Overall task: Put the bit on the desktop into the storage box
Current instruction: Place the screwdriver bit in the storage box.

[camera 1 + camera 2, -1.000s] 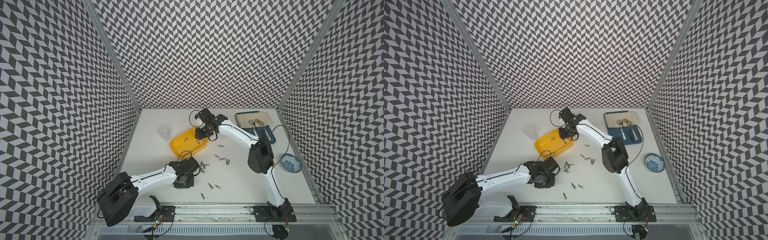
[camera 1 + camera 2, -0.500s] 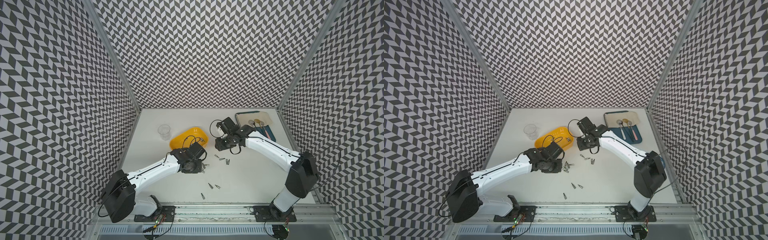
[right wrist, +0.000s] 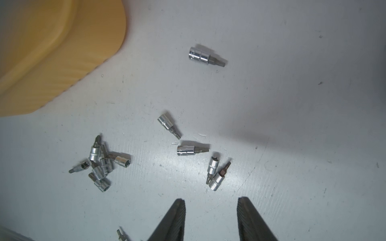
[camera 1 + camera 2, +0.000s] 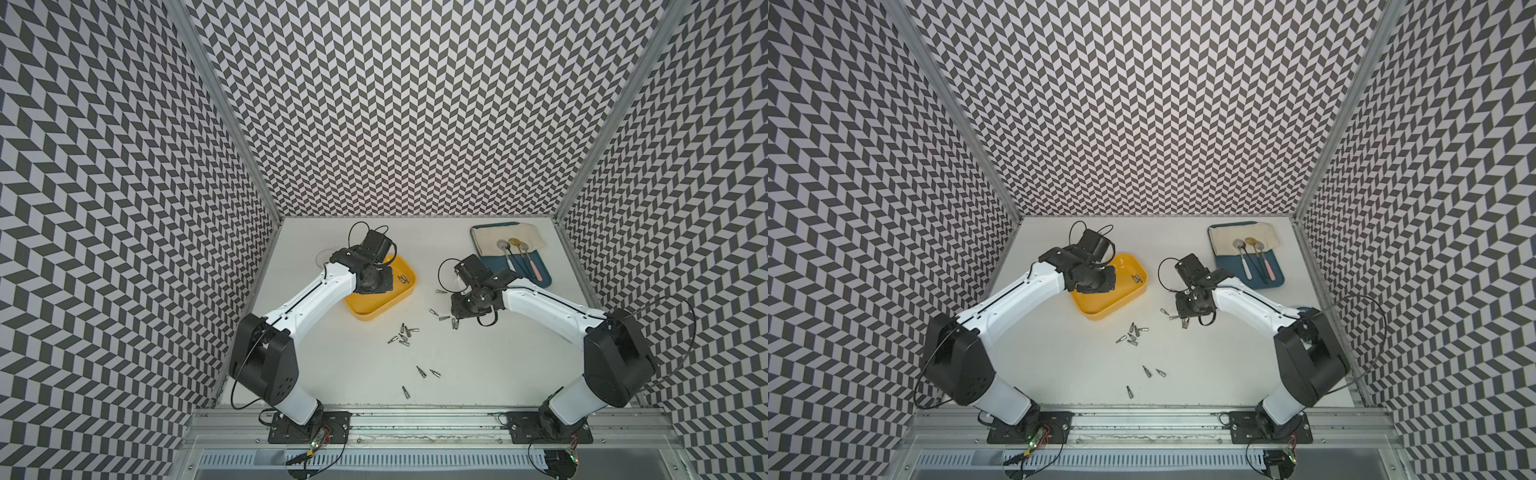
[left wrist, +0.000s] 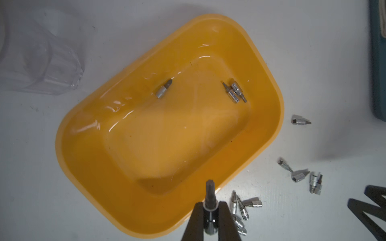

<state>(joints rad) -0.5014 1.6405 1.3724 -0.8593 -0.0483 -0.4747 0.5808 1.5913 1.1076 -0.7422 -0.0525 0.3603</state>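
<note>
**Arms changing stations at the shallow yellow plastic storage box.** A second ago the right hand hung over the box, and the left hand sat low at the cluster of loose bits. Now the left hand stands above the box. It is pressed together on a short steel driver bit with a dark star-shaped tip. The bit points down over the box's sloping inner wall, on the side nearest the cluster (it is not yet let go).

The right hand has withdrawn to the matte white desk. It hovers there with fingers spread and empty, just short of a touching pair of chrome bits.

**Contents of the box:** three bits, made up of a single bit and a touching pair in the box.

**On the desk:**
- a tight cluster of bits near the box
- a few bits around the right hand
- three stragglers nearer the aluminium rail

**Reading:** the right arm's visit to the box looks finished, and the left arm's delivery needs only a release. The arms appear to alternate, so the right hand can line up on its pair while the left unloads. Most bits still lie on the desk (the task is judged to be in its early part).
</note>
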